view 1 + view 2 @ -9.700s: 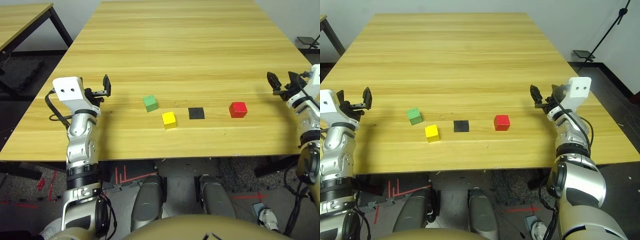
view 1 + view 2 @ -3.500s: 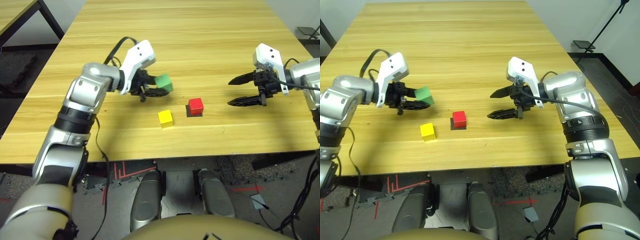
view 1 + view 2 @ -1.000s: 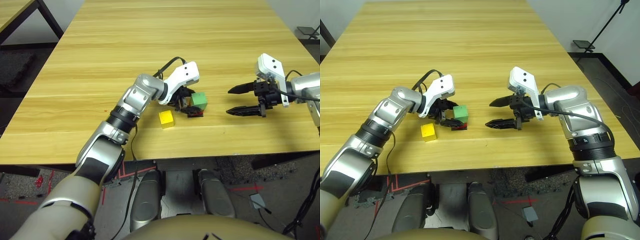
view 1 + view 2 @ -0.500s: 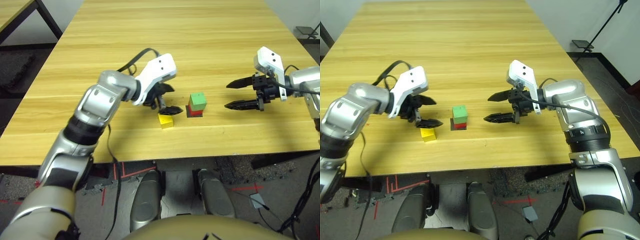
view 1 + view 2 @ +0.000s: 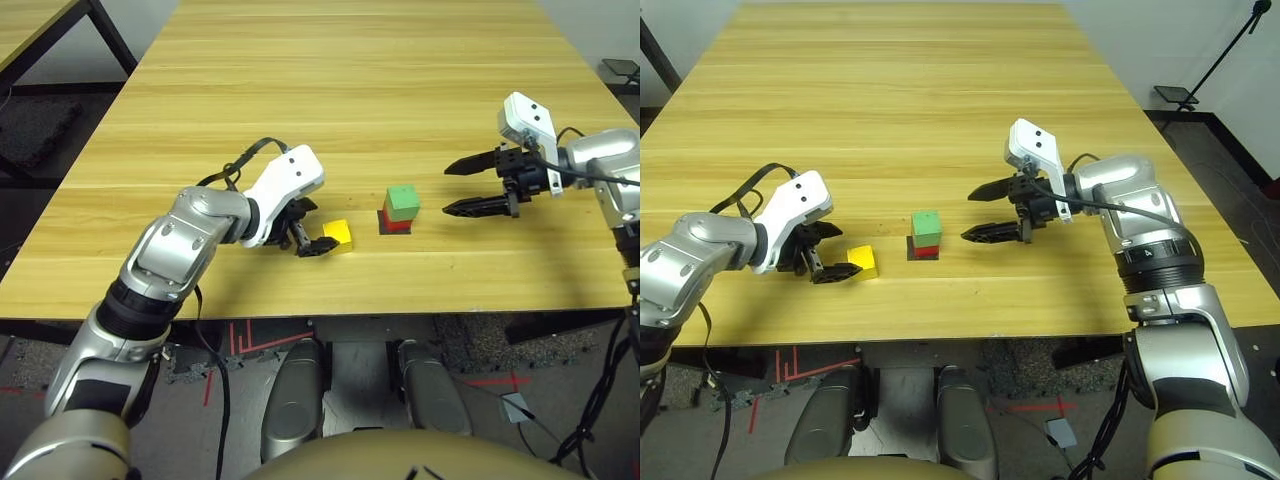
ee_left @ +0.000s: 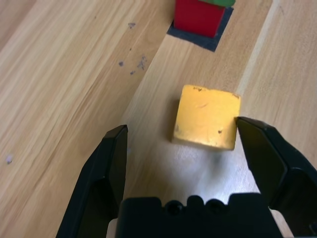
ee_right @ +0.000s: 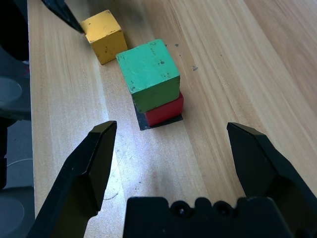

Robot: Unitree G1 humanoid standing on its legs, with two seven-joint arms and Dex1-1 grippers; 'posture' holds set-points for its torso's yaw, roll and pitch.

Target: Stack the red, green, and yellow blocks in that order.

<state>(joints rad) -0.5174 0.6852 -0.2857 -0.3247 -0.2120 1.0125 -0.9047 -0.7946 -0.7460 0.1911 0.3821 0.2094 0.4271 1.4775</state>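
Green's placed: the green block [image 5: 926,226] sits on the red block [image 5: 925,249], which rests on the black patch [image 7: 159,120] on the table [image 5: 360,90]. From my right wrist view it looks slightly twisted and offset against red, but seated. A second ago my left gripper [image 5: 310,234] was still at that stack letting go; half a second ago it had backed off toward yellow, and now it's dropped down toward the yellow block [image 5: 338,233], which lies just beside the stack on my left, apart from it. Fingers spread wide, no grip yet. In the left wrist view one fingertip [image 6: 257,144] is right at yellow's side, maybe touching, while the other has a clear gap, so the block is off-centre in the opening. My right gripper [image 5: 992,212] hangs spread open and empty on the other side of the stack, near it, not touching. So two of three done; only yellow is left. Likely next: close on yellow and lift. Risk: closing may slide the block sideways, and the skewed green top leaves less margin for the drop.
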